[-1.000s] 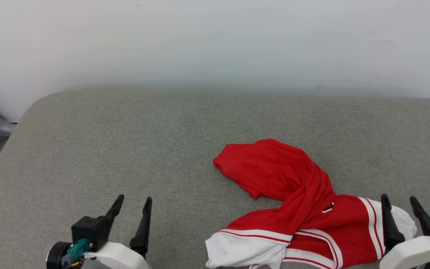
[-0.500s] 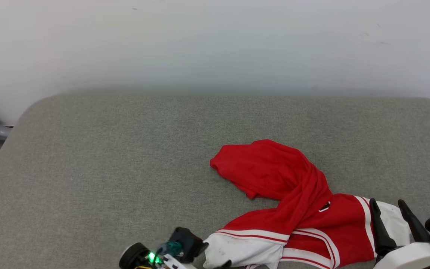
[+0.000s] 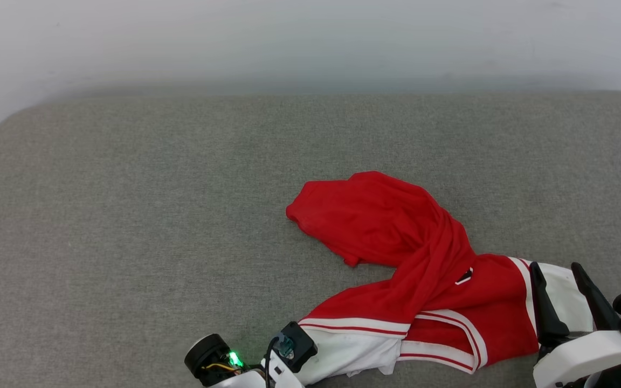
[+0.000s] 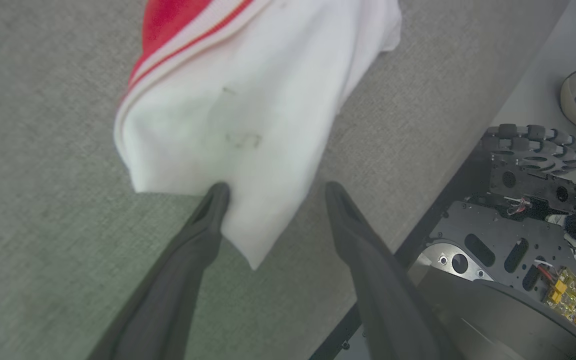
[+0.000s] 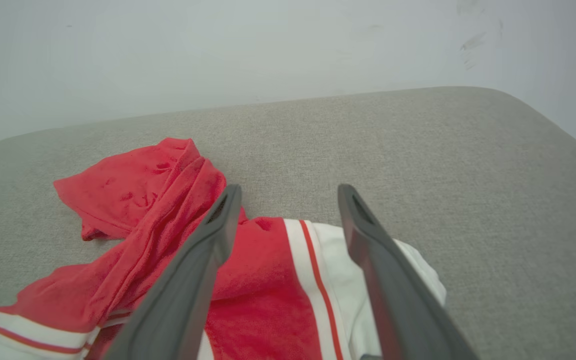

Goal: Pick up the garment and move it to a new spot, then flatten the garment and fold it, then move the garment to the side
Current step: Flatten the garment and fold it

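Head view: crumpled red-and-white garment.

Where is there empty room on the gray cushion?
The whole left half of the gray cushion is bare, from its left edge across to the red jersey. A bare strip also runs behind the jersey up to the white wall. The near right is crowded: the jersey lies crumpled there, with the left gripper and right gripper open at it.

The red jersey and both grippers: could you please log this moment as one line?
red jersey: crumpled on grey cushion | left gripper: open, astride white corner | right gripper: open, over striped white end
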Motion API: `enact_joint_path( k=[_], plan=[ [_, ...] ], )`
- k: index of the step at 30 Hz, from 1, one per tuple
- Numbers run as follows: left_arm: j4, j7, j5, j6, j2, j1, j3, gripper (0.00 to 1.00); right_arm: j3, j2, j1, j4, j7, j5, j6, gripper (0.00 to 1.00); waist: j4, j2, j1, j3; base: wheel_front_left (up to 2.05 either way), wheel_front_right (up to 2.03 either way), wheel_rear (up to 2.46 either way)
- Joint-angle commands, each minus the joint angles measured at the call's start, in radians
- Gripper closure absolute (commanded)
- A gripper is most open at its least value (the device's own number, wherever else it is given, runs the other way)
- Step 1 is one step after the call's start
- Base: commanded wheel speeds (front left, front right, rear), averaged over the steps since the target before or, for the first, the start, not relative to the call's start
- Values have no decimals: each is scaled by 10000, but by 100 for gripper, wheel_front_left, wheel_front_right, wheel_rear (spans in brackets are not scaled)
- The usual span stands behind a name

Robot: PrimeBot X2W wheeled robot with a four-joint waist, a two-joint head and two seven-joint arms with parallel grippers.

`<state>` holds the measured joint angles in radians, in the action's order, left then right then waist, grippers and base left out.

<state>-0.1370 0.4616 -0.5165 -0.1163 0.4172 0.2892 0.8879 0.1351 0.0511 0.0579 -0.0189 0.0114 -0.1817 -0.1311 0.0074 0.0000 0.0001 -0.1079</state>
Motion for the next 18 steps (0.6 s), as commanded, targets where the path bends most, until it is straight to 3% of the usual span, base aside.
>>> enact_joint_path(
  k=[1, 3, 4, 5, 6, 7, 8, 11, 18],
  plan=[
    [-185, 159, -115, -69, 24, 153, 177, 0, -1, -14, -163, 11, -54, -33, 7, 0, -151, 0, -1, -235, 0, 0, 0],
    [-451, 444, -254, -122, 63, 306, 540, 0, 7, -14, -220, 59, -105, -66, 7, 0, -206, 0, -1, -344, 0, 0, 0],
    [-546, 618, -356, -138, 93, 326, 776, 7, 24, -15, -234, 92, -114, -62, 7, 0, -228, 0, -1, -379, 0, 0, 0],
    [-605, 717, -465, -155, 114, 352, 953, 35, 36, -15, -252, 121, -135, -74, 7, 0, -252, 0, -1, -409, 0, 0, 0],
    [-672, 803, -555, -164, 149, 389, 1146, 53, 40, -15, -285, 145, -144, -80, 7, 0, -269, 0, -1, -429, 0, 0, 0],
    [-690, 869, -645, -171, 186, 447, 1348, 82, 54, -15, -327, 156, -170, -87, 7, 0, -285, 0, -1, -454, 0, 0, 0],
    [-697, 867, -757, -176, 211, 512, 1533, 100, 60, -15, -364, 169, -191, -85, 7, 0, -293, 0, -1, -471, 0, 0, 0],
    [-717, 271, -1092, -158, 294, 918, 1789, 100, 238, -15, -406, 225, -180, -105, 7, 0, -243, 0, -1, -477, 0, 0, 0],
    [-17, -1129, -1902, 380, 385, 576, 562, 100, 840, -15, -453, 620, 185, -557, 7, 0, -16, 0, -1, -269, 0, 0, 0]
  ],
)
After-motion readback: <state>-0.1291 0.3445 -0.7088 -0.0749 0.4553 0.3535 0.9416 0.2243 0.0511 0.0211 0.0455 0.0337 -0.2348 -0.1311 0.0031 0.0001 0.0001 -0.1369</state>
